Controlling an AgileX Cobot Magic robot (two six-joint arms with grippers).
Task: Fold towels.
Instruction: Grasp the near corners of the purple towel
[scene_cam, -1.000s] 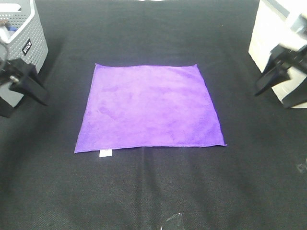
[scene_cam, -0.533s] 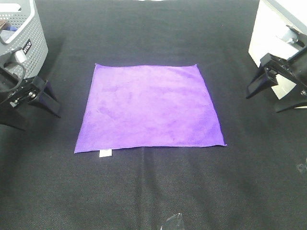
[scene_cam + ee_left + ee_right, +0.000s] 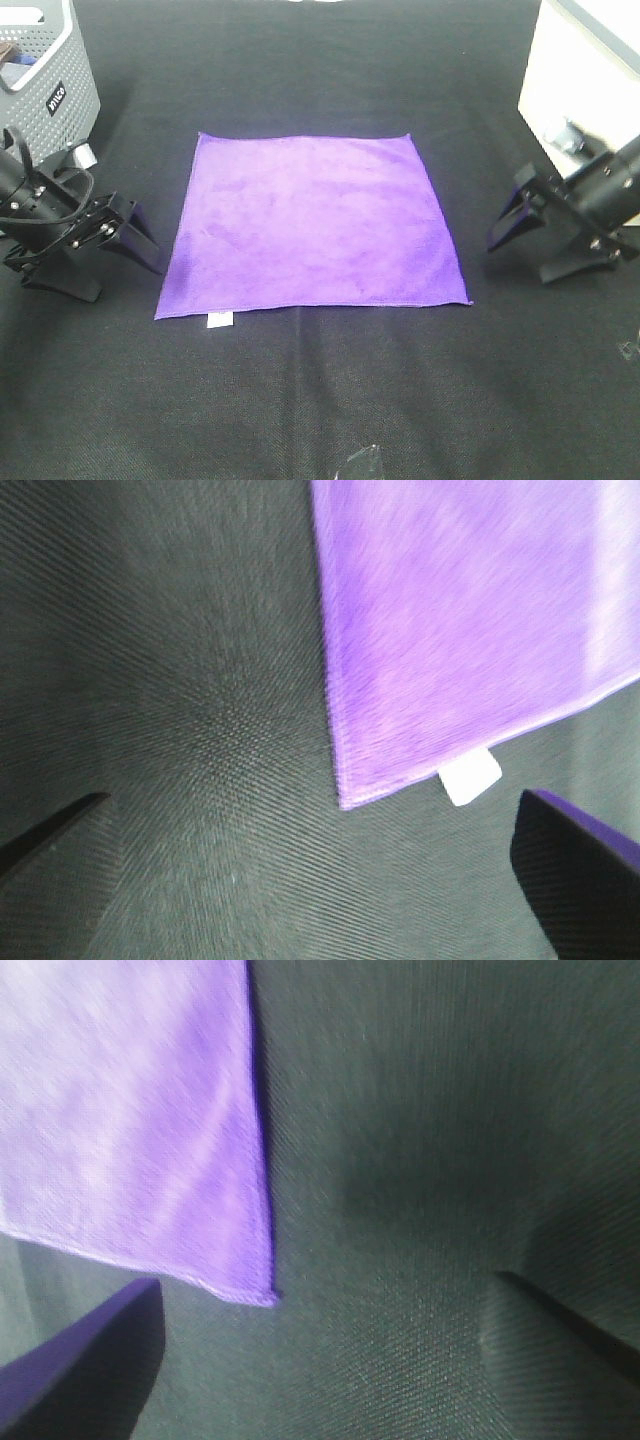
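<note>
The purple towel [image 3: 312, 220] lies flat and unfolded on the black table, with its white tag [image 3: 219, 320] at the near left corner. My left gripper [image 3: 125, 280] is open and empty, low over the table just left of that corner. The left wrist view shows the towel [image 3: 470, 610], its tag [image 3: 470, 778] and the corner between my open fingertips [image 3: 580, 870]. My right gripper [image 3: 518, 263] is open and empty, just right of the near right corner. The right wrist view shows the towel [image 3: 130, 1110] with that corner between the open fingertips [image 3: 80, 1360].
A grey perforated basket [image 3: 45, 90] stands at the back left, behind my left arm. A white box [image 3: 575, 80] stands at the back right, behind my right arm. A small clear object [image 3: 360, 465] lies at the table's front edge.
Both arms have come down and inward from beside the basket and the box to the towel's near corners. The towel has not moved.
</note>
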